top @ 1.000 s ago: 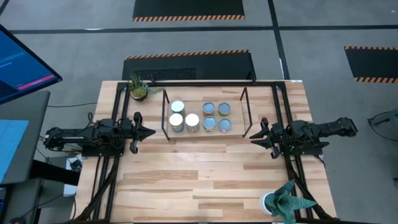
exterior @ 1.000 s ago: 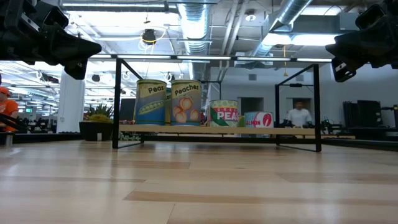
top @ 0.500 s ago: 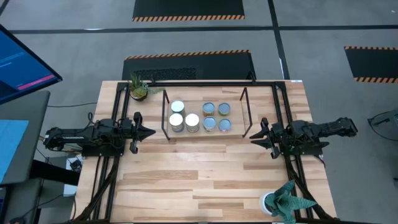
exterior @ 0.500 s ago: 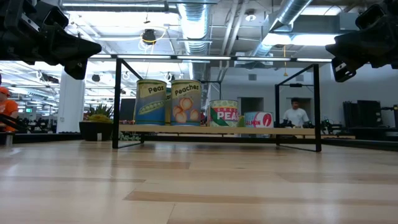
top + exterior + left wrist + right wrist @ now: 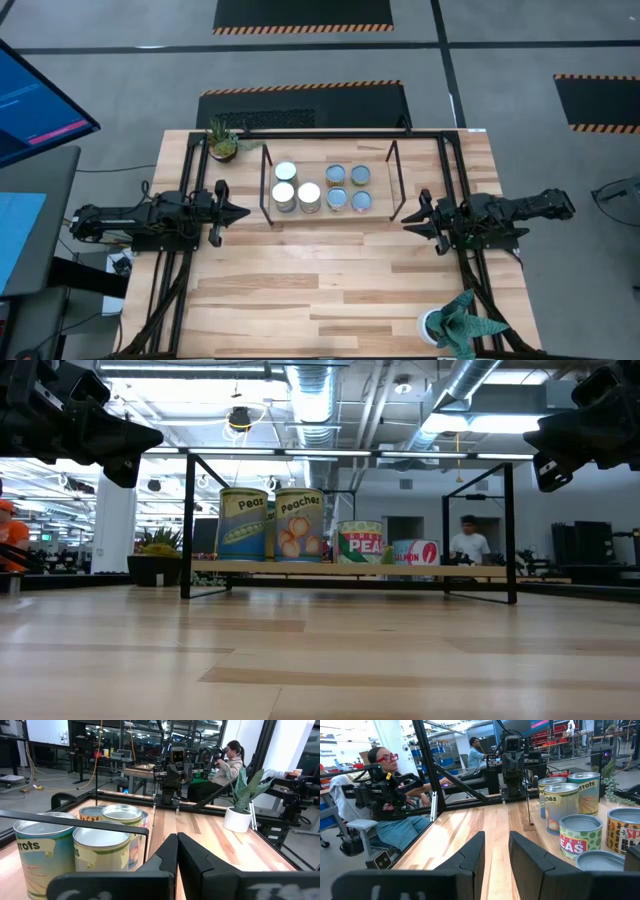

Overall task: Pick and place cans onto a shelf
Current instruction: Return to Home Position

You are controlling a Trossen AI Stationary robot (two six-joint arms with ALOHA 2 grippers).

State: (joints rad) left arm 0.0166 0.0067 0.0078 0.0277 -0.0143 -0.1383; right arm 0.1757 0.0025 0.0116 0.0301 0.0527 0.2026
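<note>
- Snake plant in a white pot [image 5: 452, 322]: at the near edge of the counter [image 5: 300, 290], well off to the near-right of the shelf [image 5: 310, 160].
- Left pincer [image 5: 243, 212]: just off the shelf's left end, level with its near edge and pointing at it. It hangs above the counter. Fingers are closed up with the tips all but touching, nothing between them.
- Right pincer [image 5: 408, 222]: just off the shelf's near right corner, pointing at it, also up off the counter. There's a narrow gap between the fingers and it's holding nothing.
- All seven cans [image 5: 337, 199] are upright on the shelf board.
- Shelf left half, three taller white-topped ones: peas can [image 5: 243, 525] and peaches can [image 5: 299, 525] in the near row, touching. The carrots can [image 5: 286, 171] is behind the peas.
- Shelf right half, four short blue-topped ones in a two-by-two block: green peas can [image 5: 359, 543] and salmon can [image 5: 415, 552] in the near row.
- Small green potted plant [image 5: 222, 140]: just past the shelf's far left corner.
- Person [image 5: 468, 542]: out in the room, behind the shelf's right end.
</note>
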